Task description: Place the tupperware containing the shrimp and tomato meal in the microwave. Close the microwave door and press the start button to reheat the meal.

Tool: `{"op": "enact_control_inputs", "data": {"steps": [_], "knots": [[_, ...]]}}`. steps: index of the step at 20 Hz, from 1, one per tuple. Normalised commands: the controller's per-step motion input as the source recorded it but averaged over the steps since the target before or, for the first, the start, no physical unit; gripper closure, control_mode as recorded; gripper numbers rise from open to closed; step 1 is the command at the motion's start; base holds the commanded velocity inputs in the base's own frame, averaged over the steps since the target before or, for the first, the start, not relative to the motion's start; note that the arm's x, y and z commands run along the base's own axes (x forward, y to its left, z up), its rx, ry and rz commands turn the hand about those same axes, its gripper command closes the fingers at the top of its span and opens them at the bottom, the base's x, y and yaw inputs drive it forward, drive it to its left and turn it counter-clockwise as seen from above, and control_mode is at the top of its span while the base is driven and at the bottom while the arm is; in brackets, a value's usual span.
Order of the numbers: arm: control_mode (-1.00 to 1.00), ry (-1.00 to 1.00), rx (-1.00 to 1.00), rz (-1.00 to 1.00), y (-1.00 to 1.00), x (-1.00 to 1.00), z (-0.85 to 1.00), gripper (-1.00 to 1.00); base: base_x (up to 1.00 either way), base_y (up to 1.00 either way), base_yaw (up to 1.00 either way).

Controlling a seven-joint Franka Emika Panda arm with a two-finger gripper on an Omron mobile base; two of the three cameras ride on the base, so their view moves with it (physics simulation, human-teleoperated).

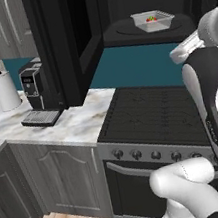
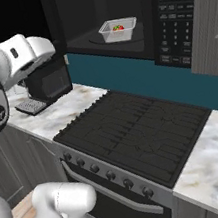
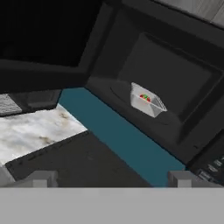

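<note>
The tupperware (image 1: 152,20) (image 2: 118,29) (image 3: 146,100) sits on the round turntable inside the microwave (image 1: 168,32) (image 2: 174,18) (image 3: 175,78). Red and green bits of the shrimp and tomato meal (image 3: 145,98) show inside it. The microwave door (image 1: 64,43) (image 2: 52,19) (image 3: 43,39) stands swung open to the left. My gripper (image 3: 112,180) is open with nothing between its fingertips (image 3: 41,178). It hovers over the stove, back from the cavity and well apart from the tupperware.
A black gas stove (image 1: 152,113) (image 2: 135,131) lies under the microwave. A coffee machine (image 1: 35,88) (image 2: 48,83) and a paper towel roll (image 1: 6,91) stand on the marble counter (image 1: 78,121) at the left. More counter (image 2: 211,159) runs to the stove's right.
</note>
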Motion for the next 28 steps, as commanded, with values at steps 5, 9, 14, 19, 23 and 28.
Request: {"op": "enact_control_inputs", "data": {"steps": [5,9,14,19,23,28], "knots": [[-1.00,0.00,-0.44,0.02,0.53,-0.73,-0.21,-1.00,0.00,0.00,0.00],[-1.00,0.00,-0.38,0.00,0.66,-0.59,0.00,-1.00,0.00,0.00,0.00],[-1.00,0.03,-0.36,0.00,0.82,-0.48,0.02,-1.00,0.00,0.00,0.00],[-1.00,0.04,-0.34,0.00,0.97,-0.43,0.00,-1.00,0.00,0.00,0.00],[-1.00,0.04,-0.35,0.00,1.00,-0.37,0.00,-1.00,0.00,0.00,0.00],[-1.00,0.00,-0.33,0.00,1.00,-0.18,0.00,-1.00,0.00,0.00,0.00]]}}
